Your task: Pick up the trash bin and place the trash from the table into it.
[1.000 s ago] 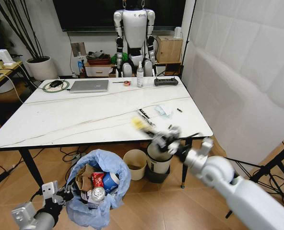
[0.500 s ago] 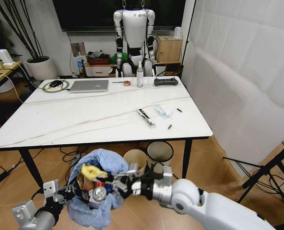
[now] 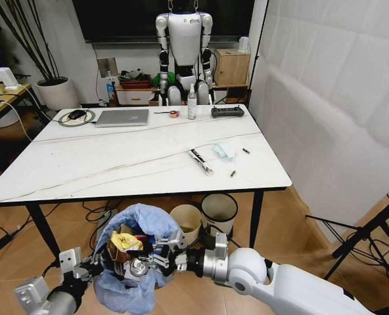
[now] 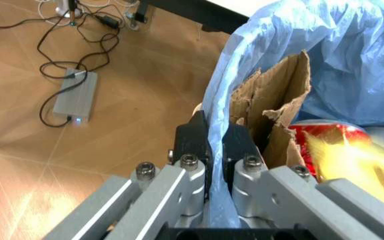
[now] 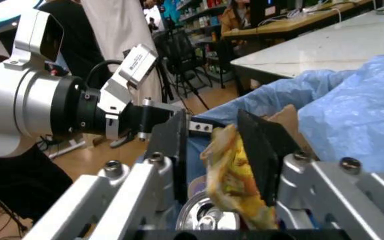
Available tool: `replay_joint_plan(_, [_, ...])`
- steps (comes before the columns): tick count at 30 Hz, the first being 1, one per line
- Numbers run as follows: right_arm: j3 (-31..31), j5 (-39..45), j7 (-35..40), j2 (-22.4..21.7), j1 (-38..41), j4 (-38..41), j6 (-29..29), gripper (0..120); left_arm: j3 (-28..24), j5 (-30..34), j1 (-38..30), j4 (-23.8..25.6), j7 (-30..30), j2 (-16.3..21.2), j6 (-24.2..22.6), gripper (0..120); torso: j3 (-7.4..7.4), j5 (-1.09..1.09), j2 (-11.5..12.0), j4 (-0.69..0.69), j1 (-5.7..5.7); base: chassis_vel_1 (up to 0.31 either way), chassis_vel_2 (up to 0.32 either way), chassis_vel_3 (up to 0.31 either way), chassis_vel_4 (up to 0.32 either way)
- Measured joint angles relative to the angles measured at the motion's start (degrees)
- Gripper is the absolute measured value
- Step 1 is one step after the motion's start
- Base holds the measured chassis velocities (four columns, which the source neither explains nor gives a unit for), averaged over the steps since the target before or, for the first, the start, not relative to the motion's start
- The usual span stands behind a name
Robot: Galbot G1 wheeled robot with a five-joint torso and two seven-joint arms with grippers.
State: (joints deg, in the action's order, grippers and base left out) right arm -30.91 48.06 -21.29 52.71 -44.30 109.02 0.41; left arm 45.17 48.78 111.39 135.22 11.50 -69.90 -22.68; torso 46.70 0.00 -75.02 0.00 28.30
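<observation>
The trash bin (image 3: 132,289), lined with a crinkled light-blue bag (image 4: 325,45), hangs low in front of the table (image 3: 115,157). My left gripper (image 3: 92,268) is shut on its rim (image 4: 215,145). Brown cardboard (image 4: 272,110), a red wrapper (image 4: 325,132) and a silver can (image 3: 139,266) lie inside. My right gripper (image 3: 142,251) reaches over the bin's mouth, opening to let go of a yellow scrap (image 5: 227,172) just above the can (image 5: 205,220). On the table lie a light-blue mask (image 3: 222,151), a black-and-white strip (image 3: 200,161) and two tiny bits.
A silver laptop (image 3: 122,117), a black controller (image 3: 227,111) and a spray bottle (image 3: 192,103) stand along the table's far edge. A cream bucket (image 3: 184,223) and a white bin with a black rim (image 3: 219,213) sit under the table. Cables run over the floor (image 4: 72,100).
My right gripper has carried the yellow scrap from the table's front edge down to the bin, and it now sits a little lower in the bin's mouth. The left gripper stays on the rim.
</observation>
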Motion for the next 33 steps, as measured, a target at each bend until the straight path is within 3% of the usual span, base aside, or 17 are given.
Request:
replay_joint_plan(9, [3.54,0.11,0.48,-1.06,-2.06,2.47,0.29,67,-0.41,-0.16,-0.02,-0.45,0.12,0.15,-0.07,0,0.00,0.00,0.00,0.00,0.01,0.000,0.000,0.000,0.000])
replay_joint_plan(17, [15.00,5.44,6.53,1.54,1.89,4.25,-2.19,95,-0.65,-0.55,0.45,-0.99,0.16,-0.11,0.06,0,0.00,0.00,0.00,0.01,0.01,0.000,0.000,0.000,0.000])
replay_joint_plan(20, [17.83,6.47,10.47,3.11,2.69,2.81,-4.54,99,-0.48,-0.52,0.50,-0.84,0.15,-0.05,0.08,0,0.00,0.00,0.00,0.01,0.01,0.000,0.000,0.000,0.000])
replay_joint_plan(24, [22.53,4.82,21.87,6.36,3.12,-2.15,-9.59,100,-0.30,-0.36,0.15,-0.62,0.15,-0.04,0.09,0,0.00,0.00,0.00,0.00,0.01,0.000,0.000,0.000,0.000])
replay_joint_plan(29, [24.78,1.85,26.02,8.25,2.62,-6.48,-11.64,100,-0.43,-0.35,-0.09,-0.61,0.17,-0.05,0.09,0,0.00,0.00,0.00,0.00,0.01,0.000,0.000,0.000,0.000])
replay_joint_plan(33, [26.39,-4.32,30.92,9.95,1.97,-10.16,-17.00,100,-0.46,-0.29,-0.35,-0.61,0.17,-0.01,0.09,0,0.00,0.00,0.00,0.00,0.01,0.000,0.000,0.000,0.000])
